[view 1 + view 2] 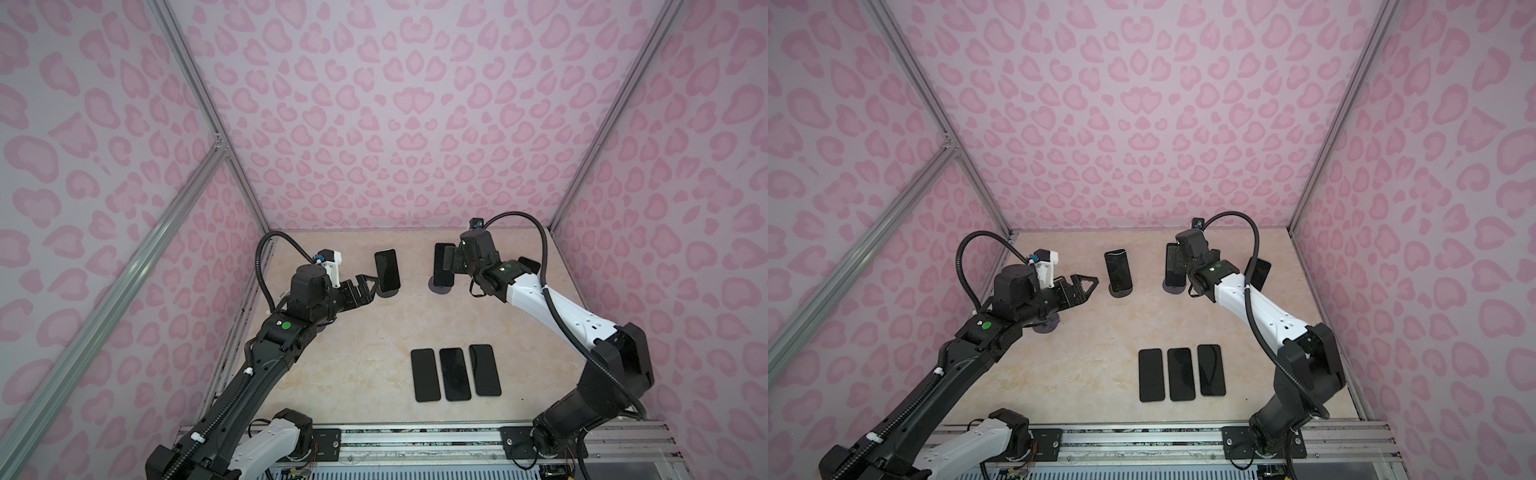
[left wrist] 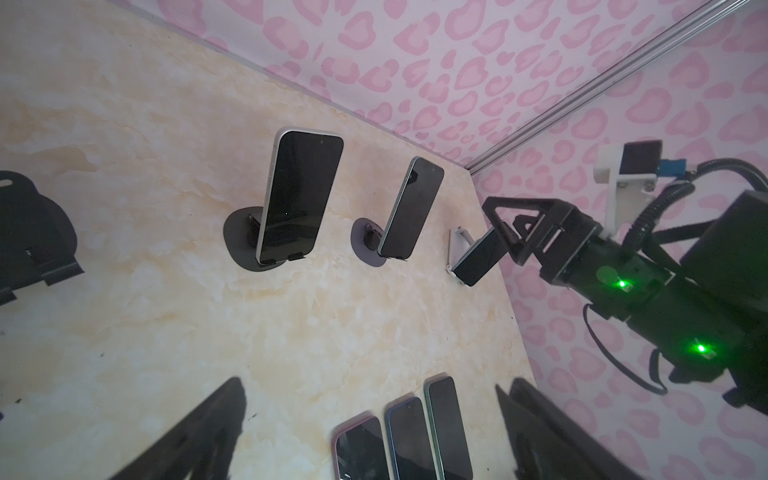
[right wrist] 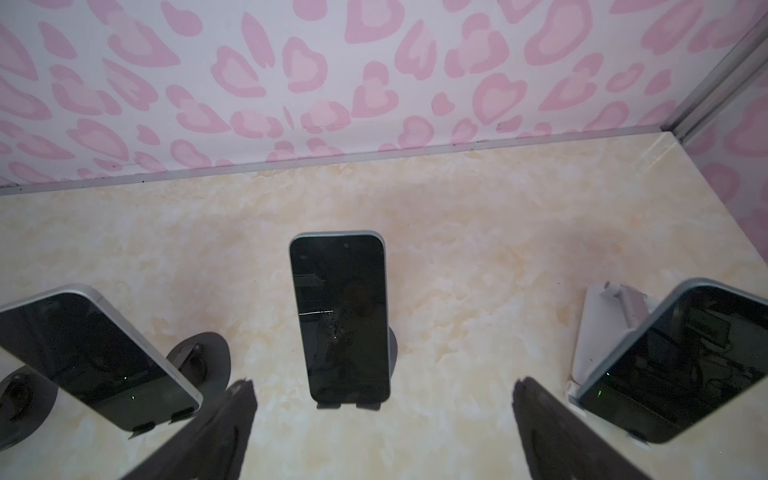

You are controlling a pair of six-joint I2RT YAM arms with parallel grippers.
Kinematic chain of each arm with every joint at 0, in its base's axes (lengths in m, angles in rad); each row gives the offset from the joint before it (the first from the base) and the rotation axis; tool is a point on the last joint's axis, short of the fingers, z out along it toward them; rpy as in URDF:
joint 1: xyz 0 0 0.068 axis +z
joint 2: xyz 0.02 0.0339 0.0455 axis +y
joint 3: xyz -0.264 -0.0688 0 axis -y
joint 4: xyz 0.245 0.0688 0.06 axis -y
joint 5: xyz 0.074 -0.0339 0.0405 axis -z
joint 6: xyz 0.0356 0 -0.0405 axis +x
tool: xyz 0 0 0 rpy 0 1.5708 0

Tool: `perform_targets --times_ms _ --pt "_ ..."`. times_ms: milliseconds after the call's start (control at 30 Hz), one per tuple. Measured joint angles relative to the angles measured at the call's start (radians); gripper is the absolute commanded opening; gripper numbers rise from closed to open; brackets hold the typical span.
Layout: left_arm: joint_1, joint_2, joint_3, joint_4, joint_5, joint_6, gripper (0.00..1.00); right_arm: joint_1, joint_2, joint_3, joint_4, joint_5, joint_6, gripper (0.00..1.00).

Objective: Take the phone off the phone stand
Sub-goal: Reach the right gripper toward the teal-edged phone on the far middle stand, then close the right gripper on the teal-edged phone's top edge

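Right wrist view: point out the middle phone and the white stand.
middle phone (image 3: 340,316), right wrist view, centre of its screen.
white stand (image 3: 598,332), right wrist view, its upright back plate.

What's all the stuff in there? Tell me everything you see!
Upright phones: three, black screens, on stands across the back of the table.
Flat phones: three, dark, side by side near the front.
Grey stands: two, round bases, each holding an upright phone.
White stand: one, holding the upright phone nearest the right wall.
Empty stand: one, dark, under the left arm.
Table: one, beige marble.
Walls: pink, heart-spotted, on three sides.
Left gripper: black, open, beside the leftmost upright phone.
Right gripper: black, open, facing the middle upright phone.
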Motion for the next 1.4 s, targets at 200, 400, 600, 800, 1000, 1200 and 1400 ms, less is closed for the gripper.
perform_targets --times_ms 200,400,600,800,1000,1200,1400 --pt "0.005 -0.009 0.000 -0.009 -0.011 0.005 1.00 -0.026 0.203 0.240 -0.061 -0.055 0.010 0.98" --pt "0.008 -0.010 0.000 -0.011 -0.011 0.008 1.00 -0.037 0.336 0.400 -0.134 -0.078 0.021 0.98" --pt "0.013 -0.010 0.000 -0.011 -0.011 0.008 1.00 -0.057 0.421 0.479 -0.184 -0.096 0.034 0.98" --pt "0.017 -0.010 0.000 -0.010 -0.011 0.008 0.99 -0.057 0.461 0.506 -0.196 -0.103 0.034 0.98" --pt "0.020 -0.008 0.000 -0.010 -0.010 0.007 0.99 -0.059 0.480 0.509 -0.209 -0.103 0.034 0.93" --pt "0.023 -0.004 0.000 -0.010 -0.004 0.007 0.99 -0.059 0.489 0.510 -0.213 -0.096 0.038 0.85" --pt "0.026 -0.003 0.000 -0.010 0.000 0.004 0.99 -0.059 0.503 0.520 -0.212 -0.096 0.038 0.80"
